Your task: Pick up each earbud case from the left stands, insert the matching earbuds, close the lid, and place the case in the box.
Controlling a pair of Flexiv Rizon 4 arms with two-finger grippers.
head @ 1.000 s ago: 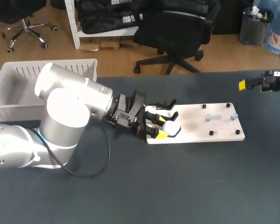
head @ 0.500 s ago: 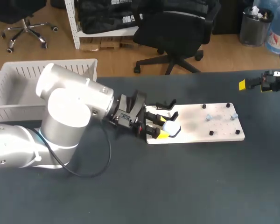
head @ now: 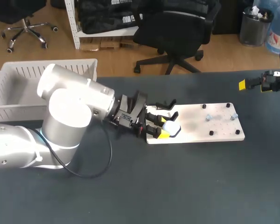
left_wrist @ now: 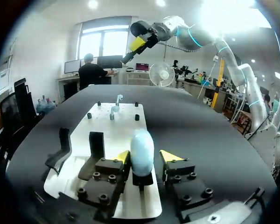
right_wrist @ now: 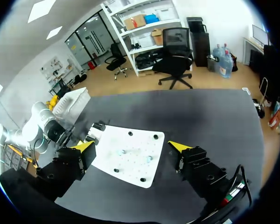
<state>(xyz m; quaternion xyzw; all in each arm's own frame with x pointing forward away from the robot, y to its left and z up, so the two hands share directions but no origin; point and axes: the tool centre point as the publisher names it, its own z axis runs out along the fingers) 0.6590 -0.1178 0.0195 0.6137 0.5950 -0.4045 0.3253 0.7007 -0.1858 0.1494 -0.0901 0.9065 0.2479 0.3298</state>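
1. The earbud case (left_wrist: pixel 141 147) stands upright on a black stand at one end of the white board (head: pixel 200 122).
2. The left end effector (left_wrist: pixel 147 157) straddles the case, narrowly parted, with a slight gap at one finger.
3. The right end effector (right_wrist: pixel 131 146) hangs wide open, well past the board's opposite end.
4. The white box (head: pixel 18 88) sits well apart from the board.

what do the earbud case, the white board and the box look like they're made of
Earbud case: likely smooth plastic, pale and softly glossy. Board: probably matte white plastic or painted sheet, flat with little glare. Box: looks like moulded white plastic, with slotted walls.
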